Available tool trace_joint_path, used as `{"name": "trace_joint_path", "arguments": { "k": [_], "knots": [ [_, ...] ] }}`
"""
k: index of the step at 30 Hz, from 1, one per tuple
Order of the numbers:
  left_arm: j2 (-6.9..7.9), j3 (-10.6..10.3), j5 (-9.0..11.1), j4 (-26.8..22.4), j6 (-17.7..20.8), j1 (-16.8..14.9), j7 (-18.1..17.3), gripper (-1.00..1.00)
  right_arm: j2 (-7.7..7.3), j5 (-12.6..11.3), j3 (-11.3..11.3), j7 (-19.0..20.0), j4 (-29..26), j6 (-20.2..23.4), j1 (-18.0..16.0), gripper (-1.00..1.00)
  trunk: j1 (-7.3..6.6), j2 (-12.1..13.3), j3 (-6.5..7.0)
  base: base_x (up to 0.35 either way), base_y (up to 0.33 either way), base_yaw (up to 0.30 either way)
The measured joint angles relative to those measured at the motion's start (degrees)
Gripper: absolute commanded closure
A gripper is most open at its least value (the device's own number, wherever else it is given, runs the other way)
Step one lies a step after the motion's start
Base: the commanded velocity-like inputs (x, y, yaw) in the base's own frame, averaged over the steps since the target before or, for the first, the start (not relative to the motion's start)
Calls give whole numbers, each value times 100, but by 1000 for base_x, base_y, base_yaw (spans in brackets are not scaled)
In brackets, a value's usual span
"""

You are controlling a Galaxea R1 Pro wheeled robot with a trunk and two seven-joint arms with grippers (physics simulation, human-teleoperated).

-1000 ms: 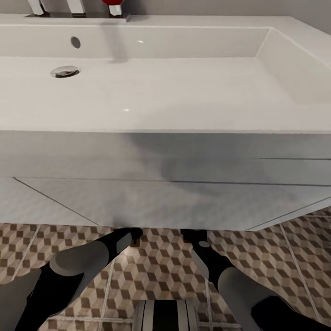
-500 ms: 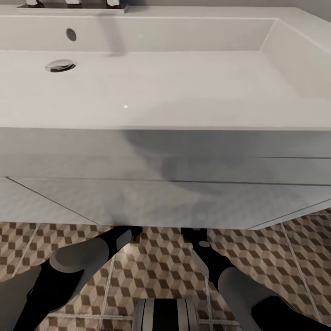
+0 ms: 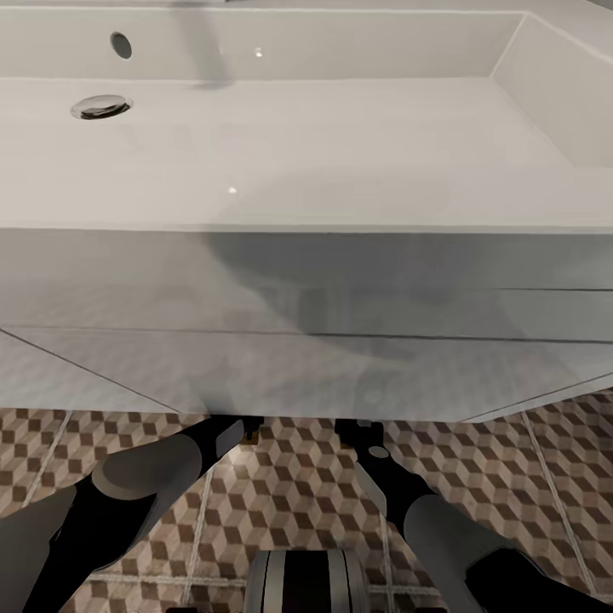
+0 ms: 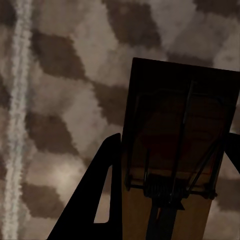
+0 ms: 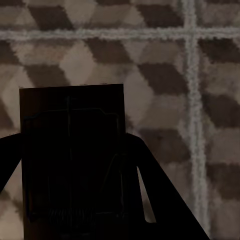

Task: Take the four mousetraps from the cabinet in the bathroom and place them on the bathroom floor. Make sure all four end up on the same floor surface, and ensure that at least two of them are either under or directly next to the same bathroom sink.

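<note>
Since the earlier head frames, the whole picture has slid: the bathroom sink (image 3: 281, 145) sits higher, the tap fittings have left the top edge, and the drain (image 3: 100, 106) lies nearer that edge, which we read as camera motion, not motion of the basin. Both forearms reach under the white vanity (image 3: 306, 358), over the bathroom floor (image 3: 298, 494). In the left wrist view, the left gripper (image 4: 165, 200) is closed on a mousetrap (image 4: 180, 145): its tan base runs out past the fingertips, one dark finger (image 4: 102, 200) pressed to its long edge and the other at the opposite edge, wire bar and spring coil facing the camera. In the right wrist view, the right gripper (image 5: 75, 195) holds a second mousetrap (image 5: 72, 150) the same way, in deep shadow, projecting forward from between the closed jaws with cube-patterned tile beyond it. How far either trap hangs above the tile we cannot tell. We judge each trap light, stiff and flat: a thin wooden board that will not bend, best pinched across its side edges as here, away from the wire bar and spring, which could snap or shift. Released low and flat, it should lie still rather than bounce or flip.
</note>
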Motion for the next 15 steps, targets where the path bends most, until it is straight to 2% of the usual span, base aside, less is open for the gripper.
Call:
{"name": "trace_joint_path", "arguments": {
  "k": [15],
  "knots": [
    [7, 6, 10, 2, 0, -53, 0, 100, 4, -7, -3, 1, -67, 7, 0, 100, 0, 0, -135, 0, 0, 0]
  ]
}}
